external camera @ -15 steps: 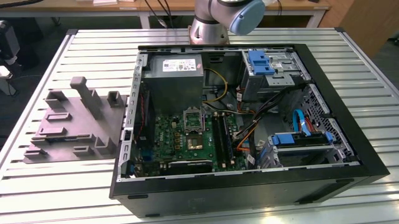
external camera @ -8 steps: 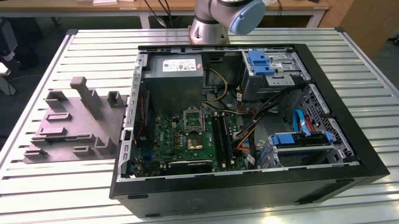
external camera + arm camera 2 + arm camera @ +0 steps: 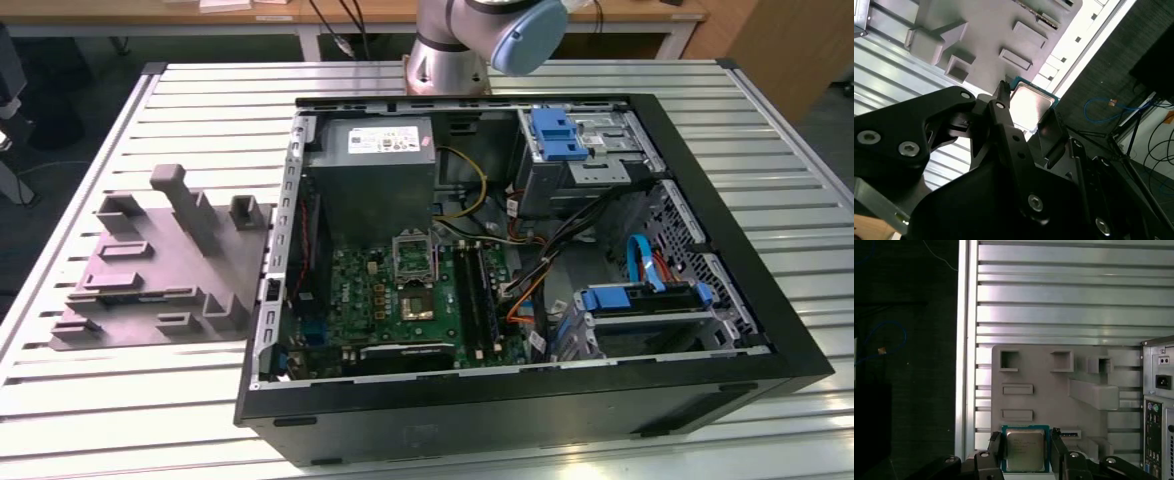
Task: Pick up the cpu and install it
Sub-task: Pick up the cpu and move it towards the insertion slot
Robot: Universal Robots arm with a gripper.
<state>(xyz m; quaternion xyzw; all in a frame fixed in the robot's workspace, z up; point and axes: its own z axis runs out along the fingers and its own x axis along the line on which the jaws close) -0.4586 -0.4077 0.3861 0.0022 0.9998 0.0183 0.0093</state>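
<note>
While the gripper [image 3: 1026,442] clamps the cpu [image 3: 1025,452] by opposite edges over the moulded tray [image 3: 1054,400], it looks level. Light, stiff, thin; probably fragile underneath, so edges only.

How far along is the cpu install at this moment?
Done: the cpu is picked up, hanging above the grey tray in both wrist views. In hand: the gripper grips it by two opposite edges. Left: the install itself; in the exterior view the motherboard socket inside the open computer case looks empty.
</note>
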